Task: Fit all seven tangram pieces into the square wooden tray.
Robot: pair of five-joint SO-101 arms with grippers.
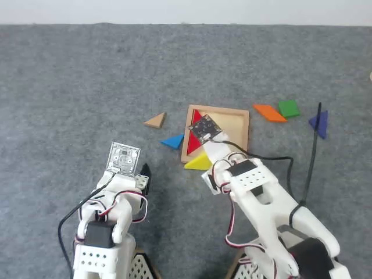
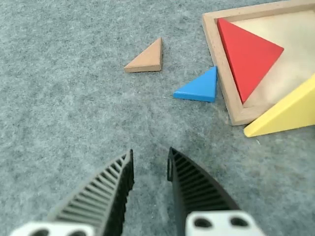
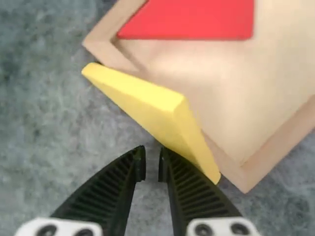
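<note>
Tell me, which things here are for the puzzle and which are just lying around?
For the puzzle: square wooden tray, red triangle, yellow triangle, blue triangle, tan triangle, orange parallelogram, green square, dark blue triangle.

Just lying around: black cable, grey carpet.

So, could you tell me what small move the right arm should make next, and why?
Probably nudge the yellow triangle forward with the right pincer. The piece lies tilted across the rim of the tray, partly outside, with bare tray floor beyond it beside the red triangle, and the pincer sits just behind it, gripping nothing.
</note>
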